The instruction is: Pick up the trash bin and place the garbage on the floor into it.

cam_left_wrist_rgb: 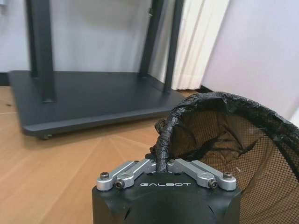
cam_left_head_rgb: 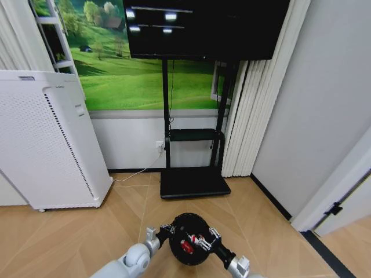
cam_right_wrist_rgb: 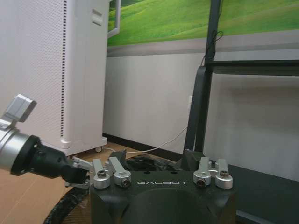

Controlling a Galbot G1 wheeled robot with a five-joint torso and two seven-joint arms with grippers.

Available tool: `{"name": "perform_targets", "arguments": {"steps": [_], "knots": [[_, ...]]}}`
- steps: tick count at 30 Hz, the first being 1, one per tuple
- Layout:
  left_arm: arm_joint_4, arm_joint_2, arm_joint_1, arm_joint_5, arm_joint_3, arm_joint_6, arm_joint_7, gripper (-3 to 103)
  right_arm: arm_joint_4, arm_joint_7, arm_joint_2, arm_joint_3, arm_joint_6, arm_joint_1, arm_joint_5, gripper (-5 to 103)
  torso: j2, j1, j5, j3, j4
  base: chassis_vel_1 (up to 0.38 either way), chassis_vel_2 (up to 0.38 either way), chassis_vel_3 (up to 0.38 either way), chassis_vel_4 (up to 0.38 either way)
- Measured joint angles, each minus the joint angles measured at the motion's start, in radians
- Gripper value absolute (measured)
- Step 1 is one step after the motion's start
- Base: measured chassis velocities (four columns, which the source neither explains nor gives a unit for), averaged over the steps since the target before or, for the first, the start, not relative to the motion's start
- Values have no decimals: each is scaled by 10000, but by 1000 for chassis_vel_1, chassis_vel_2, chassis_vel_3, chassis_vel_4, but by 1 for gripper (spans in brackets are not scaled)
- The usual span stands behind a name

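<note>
The trash bin (cam_left_head_rgb: 188, 223), small, round and black with a bag liner, is at the bottom middle of the head view, held just above the wooden floor. My left gripper (cam_left_head_rgb: 165, 233) is shut on its near left rim; the left wrist view shows the fingers (cam_left_wrist_rgb: 162, 161) pinching the crumpled liner edge (cam_left_wrist_rgb: 163, 135), with the mesh inside beyond. My right gripper (cam_left_head_rgb: 201, 240) reaches in over the bin's mouth from the right, with its jaws spread apart (cam_right_wrist_rgb: 156, 161). A red piece of garbage (cam_left_head_rgb: 186, 247) lies inside the bin beneath it.
A tall white perforated appliance (cam_left_head_rgb: 46, 145) stands to the left. The black TV-stand base (cam_left_head_rgb: 194, 183) and its posts are straight ahead, with a white cable (cam_left_head_rgb: 136, 174) running along the floor. White curtains (cam_left_head_rgb: 240, 116) and a grey wall (cam_left_head_rgb: 313, 104) close the right side.
</note>
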Motion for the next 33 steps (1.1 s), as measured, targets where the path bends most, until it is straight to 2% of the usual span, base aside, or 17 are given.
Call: {"name": "perform_targets", "arguments": {"steps": [1, 3, 4, 5, 7, 8, 10, 12, 13, 15, 16, 17, 20, 21, 23, 26, 33], "knots": [[0, 0, 0, 0, 0, 0, 0, 4, 0, 0, 0, 0, 0, 0, 0, 70, 0, 0, 0, 0, 0, 0, 0, 0, 0], [-173, -48, 532, 121, -1144, 152, -372, 4, 174, 343, 284, 291, -45, -126, 222, 81, 0, 0, -2, 0, 2, 0, 0, 0, 0], [-173, -48, 532, 121, -1144, 152, -372, 4, 174, 343, 284, 291, -45, -126, 222, 81, 0, 0, -2, 0, 2, 0, 0, 0, 0], [-395, -25, 852, 90, -1854, 292, -696, 4, 314, 600, 436, 502, -160, -227, 257, 86, 0, 0, -1, 0, 2, 0, 0, 0, 0], [-912, 222, 1529, 16, -3291, 397, -803, 4, 475, 1305, 712, 980, -336, -464, 419, 96, 0, 0, -1, 0, 1, 0, 0, 0, 0], [-912, 222, 1529, 16, -3291, 397, -803, 4, 475, 1305, 712, 980, -336, -464, 419, 96, 0, 0, -1, 0, 1, 0, 0, 0, 0], [-1511, 452, 2251, -253, -4510, 465, -947, 4, 483, 2078, 986, 1374, -396, -606, 630, 99, 0, 0, -3, -1, 1, 0, 0, 0, 0], [-2369, 691, 3437, -784, -6313, 729, -1278, 4, 546, 2960, 1289, 1971, -570, -866, 732, 100, 1, 0, 4, -1, 3, 0, 0, 0, 0], [-2369, 691, 3437, -784, -6313, 729, -1278, 4, 546, 2960, 1289, 1971, -570, -866, 732, 100, 1, 0, 4, -1, 3, 0, 0, 0, 0], [-3195, 655, 4663, -1238, -7904, 1177, -2122, 4, 690, 3227, 1510, 2632, -680, -1101, 531, 100, 2, -1, -1, -1, 4, 0, 0, 0, 0], [-3453, 542, 5051, -1395, -8434, 1313, -2503, 4, 763, 3279, 1573, 2827, -713, -1136, 496, 100, 2, 0, -3, -2, 0, 0, 0, 0, 0], [-3453, 542, 5051, -1395, -8434, 1313, -2503, 4, 763, 3279, 1573, 2827, -713, -1136, 496, 100, 2, 0, -3, -2, 0, 0, 0, 0, 0], [-4388, -259, 6457, -2246, -10457, 1677, -3676, 4, 1133, 3511, 1818, 3345, -849, -1292, 611, 100, 2, -2, 2, -2, 7, 0, 0, 0, 0], [-4388, -259, 6457, -2246, -10457, 1677, -3676, 4, 1133, 3511, 1818, 3345, -849, -1292, 611, 100, 2, -2, 2, -2, 7, 0, 0, 0, 0], [-4940, -959, 7457, -2860, -11599, 1818, -3911, 4, 1430, 3528, 2036, 3632, -853, -1597, 617, 100, 3, -2, -3, -2, 0, 0, 0, 0, 0], [-5270, -1524, 8221, -3090, -12268, 1845, -3873, 4, 1622, 3524, 2126, 3642, -853, -1770, 558, 100, 3, -2, 3, -2, 0, 19, 9, -14, -24], [-5706, -2382, 9300, -3161, -13137, 1832, -3579, 4, 1929, 3462, 2182, 3505, -780, -2040, 341, 100, 3, -2, 1, -2, 1, 121, 107, -128, -120]]}}
